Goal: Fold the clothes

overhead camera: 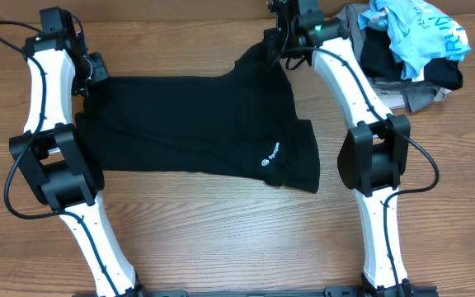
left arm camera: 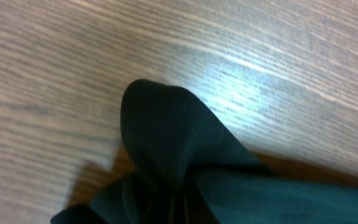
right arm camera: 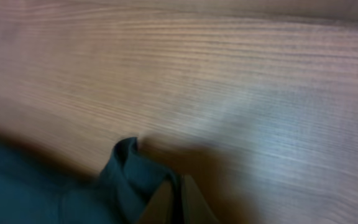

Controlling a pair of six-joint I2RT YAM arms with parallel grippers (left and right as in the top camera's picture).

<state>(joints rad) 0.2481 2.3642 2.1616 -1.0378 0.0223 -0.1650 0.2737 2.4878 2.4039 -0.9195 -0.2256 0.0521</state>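
**Black T-shirt spread across the bench, both arms gripping its far edge**

The black T-shirt (overhead camera: pixel 196 124) lies across the middle of the overhead frame, mostly flat on the wooden bench (overhead camera: pixel 221 239). It reaches from the left arm's side to just short of the right arm. Its small white logo (overhead camera: pixel 271 154) faces up near the lower right corner of the cloth. One flap at the lower right hangs slightly lower than the rest of the near edge.

The left gripper (overhead camera: pixel 91 73) sits at the shirt's upper left corner, in the upper left of the overhead frame. In the left wrist view the black fabric (left arm camera: pixel 166 143) rises in a rounded peak off the bench (left arm camera: pixel 260 50) and gathers to a pinch at the bottom edge of the frame. The fingertips show dark against the cloth there, and the lifted, bunched cloth shows the jaws clamped on it.

The right gripper (overhead camera: pixel 275 43) is at the top of the overhead frame, right of centre, where the shirt's upper right part is drawn up into a point. The right wrist view is blurred. It shows a folded hem of the shirt (right arm camera: pixel 123 180) running into the gripper (right arm camera: pixel 174 200) at the bottom centre, with the jaws closed together on the cloth.

In the upper right corner of the overhead frame a heap of clothes (overhead camera: pixel 411 82) lies apart from the shirt. A light blue printed garment (overhead camera: pixel 419 29) is on top of it.
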